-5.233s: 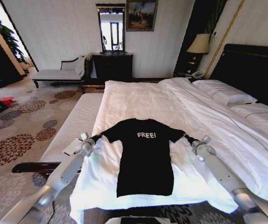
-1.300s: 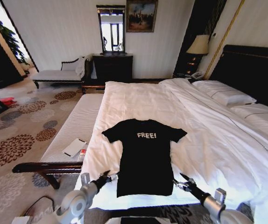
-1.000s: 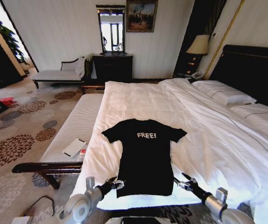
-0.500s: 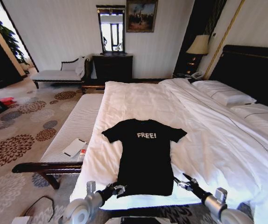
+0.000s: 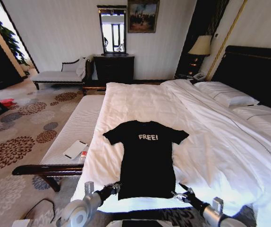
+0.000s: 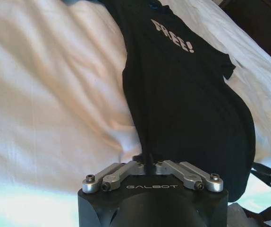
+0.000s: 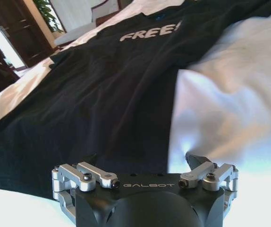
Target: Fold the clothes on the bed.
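The clothes (image 5: 146, 158) are one black T-shirt with white "FREE!" lettering, lying flat and spread near the foot of the bed (image 5: 140, 101). My left gripper (image 5: 115, 187) is at the shirt's lower-left hem corner. In the left wrist view that left gripper (image 6: 147, 163) is shut, with a pinch of the clothes (image 6: 187, 94) between its fingers. My right gripper (image 5: 177, 194) is at the lower-right hem corner. The right wrist view shows the right gripper (image 7: 142, 158) open, with the edge of the clothes (image 7: 107, 90) between its spread fingers.
A white-cushioned bench (image 5: 76, 125) runs along the bed's left side and carries a notebook (image 5: 75, 149). Pillows (image 5: 227, 97) and the dark headboard (image 5: 258, 71) are at the right. Patterned carpet (image 5: 17, 142) lies to the left.
Both grippers came down from the sleeves to the hem corners. In the last half second the right gripper edged in toward its corner, while the left stayed at its corner.
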### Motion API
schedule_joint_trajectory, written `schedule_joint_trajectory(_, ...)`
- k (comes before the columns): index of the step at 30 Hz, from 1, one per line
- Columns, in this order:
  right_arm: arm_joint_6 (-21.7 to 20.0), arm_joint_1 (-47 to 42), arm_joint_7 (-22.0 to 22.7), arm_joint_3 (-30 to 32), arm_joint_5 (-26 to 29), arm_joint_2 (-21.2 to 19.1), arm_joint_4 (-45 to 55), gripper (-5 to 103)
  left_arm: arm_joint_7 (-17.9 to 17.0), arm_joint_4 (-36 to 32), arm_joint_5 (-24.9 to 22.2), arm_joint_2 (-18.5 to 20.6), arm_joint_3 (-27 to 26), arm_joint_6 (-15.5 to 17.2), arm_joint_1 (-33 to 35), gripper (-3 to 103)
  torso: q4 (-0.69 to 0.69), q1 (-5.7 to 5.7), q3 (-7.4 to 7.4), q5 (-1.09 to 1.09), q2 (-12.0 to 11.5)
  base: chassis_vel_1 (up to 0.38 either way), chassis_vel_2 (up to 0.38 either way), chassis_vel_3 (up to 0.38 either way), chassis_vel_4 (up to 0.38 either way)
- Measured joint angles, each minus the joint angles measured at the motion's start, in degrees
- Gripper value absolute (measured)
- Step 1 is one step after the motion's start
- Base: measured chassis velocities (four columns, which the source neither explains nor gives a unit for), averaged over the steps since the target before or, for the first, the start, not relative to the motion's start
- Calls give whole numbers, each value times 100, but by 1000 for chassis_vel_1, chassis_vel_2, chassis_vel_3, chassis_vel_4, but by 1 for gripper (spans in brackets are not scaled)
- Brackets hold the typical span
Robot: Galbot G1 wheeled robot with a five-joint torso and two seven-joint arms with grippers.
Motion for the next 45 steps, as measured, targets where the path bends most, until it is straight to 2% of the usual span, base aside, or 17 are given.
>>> schedule_joint_trajectory(6, -40, 329, -65, -309, 73, -78, -141, 100, -9, 15, 33, -34, 8, -2, 15, 0, 1, 0, 0, 0, 0, 0, 0, 0, 0)
schedule_joint_trajectory(7, -56, 371, -116, -376, 109, -98, -152, 103, -9, 15, 40, -35, 3, -3, 22, 0, 1, 0, 0, -1, 0, 0, 0, 0, 0)
schedule_joint_trajectory(9, -68, 430, -196, -470, 114, -108, -162, 95, -10, 16, 42, -36, -13, -5, 28, 0, 0, 0, 0, -1, 0, 0, 0, 0, 0)
schedule_joint_trajectory(11, -73, 460, -210, -508, 113, -108, -172, 95, -10, 20, 43, -37, -17, -6, 29, 0, 0, 0, 0, -1, 0, 0, 0, 0, 0)
schedule_joint_trajectory(13, -85, 562, -207, -603, 120, -101, -226, 85, -10, 35, 54, -41, -26, -10, 28, 0, -1, 0, 0, -1, 0, 0, 0, 0, 0)
schedule_joint_trajectory(16, -87, 606, -202, -629, 136, -102, -260, 80, -10, 39, 67, -41, -34, -12, 27, 0, 0, 0, 0, -1, 0, 0, 0, 0, 0)
schedule_joint_trajectory(17, -87, 606, -200, -612, 159, -130, -285, 69, -9, 52, 79, -38, -55, -19, 26, 0, 0, 0, 0, -1, 0, 0, 0, 0, 0)
schedule_joint_trajectory(18, -87, 582, -200, -581, 166, -147, -288, 69, -8, 65, 81, -37, -69, -24, 24, 0, 0, 0, 0, 0, 0, 0, 0, 0, 0)
schedule_joint_trajectory(20, -86, 534, -200, -516, 181, -167, -292, 58, -4, 96, 83, -39, -93, -43, 14, 0, 1, 0, 0, 1, 0, 0, 0, 0, 0)
schedule_joint_trajectory(21, -86, 534, -200, -516, 181, -167, -292, 58, -4, 96, 83, -39, -93, -43, 14, 0, 1, 0, 0, 1, 0, 0, 0, 0, 0)
schedule_joint_trajectory(23, -84, 490, -194, -442, 217, -171, -300, 47, -3, 137, 83, -69, -116, -58, -6, 0, 1, 0, 0, 0, 0, 0, 0, 0, 0)
schedule_joint_trajectory(24, -82, 475, -188, -414, 227, -171, -306, 47, -5, 149, 83, -84, -121, -62, -12, 0, 1, 0, 0, 0, 0, 0, 0, 0, 0)
schedule_joint_trajectory(28, -57, 395, -181, -312, 233, -190, -308, 31, -7, 153, 119, -95, -131, -73, 1, 0, 1, 0, 0, 1, 0, 0, 0, 0, 0)
schedule_joint_trajectory(29, -57, 395, -181, -312, 233, -190, -308, 31, -7, 153, 119, -95, -131, -73, 1, 0, 1, 0, 0, 1, 0, 0, 0, 0, 0)
schedule_joint_trajectory(33, -33, 297, -182, -204, 223, -200, -284, 9, -5, 150, 146, -85, -171, -87, 29, 0, 1, 0, 0, 0, 0, 0, 0, 0, 0)
schedule_joint_trajectory(38, 4, 187, -194, -91, 192, -193, -279, 1, -5, 140, 159, -80, -207, -100, 48, 0, 1, 0, 0, 0, 0, 0, 0, 0, 0)
schedule_joint_trajectory(45, 62, -178, -196, 294, 66, -199, -169, 0, 7, 94, 254, -73, -239, -122, 130, 0, 2, 0, 0, 1, 0, 0, 0, 0, 0)
